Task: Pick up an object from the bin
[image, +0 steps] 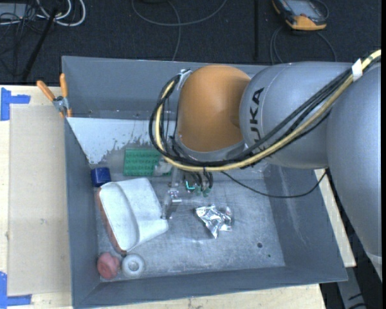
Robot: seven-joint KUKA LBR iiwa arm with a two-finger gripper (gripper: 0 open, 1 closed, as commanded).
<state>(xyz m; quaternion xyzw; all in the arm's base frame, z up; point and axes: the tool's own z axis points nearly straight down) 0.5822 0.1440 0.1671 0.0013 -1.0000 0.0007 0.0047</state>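
Observation:
My gripper (pixel 172 203) hangs low in the middle of the bin, beneath the arm's orange cover. It stands right at the right edge of a white oblong dish with a reddish rim (pixel 132 212), which lies tilted in the left half of the bin. Whether it touches the dish I cannot tell. A crumpled piece of silver foil (pixel 213 219) lies a short way to its right on the bin floor. A green ribbed block (pixel 140 161) rests just behind the gripper, toward the back wall.
A small blue cube (pixel 101 175) sits at the left wall behind the dish. A pink ball (pixel 107 265) and a pale round cap (pixel 133 264) lie side by side in the front left corner. The arm covers the bin's back right.

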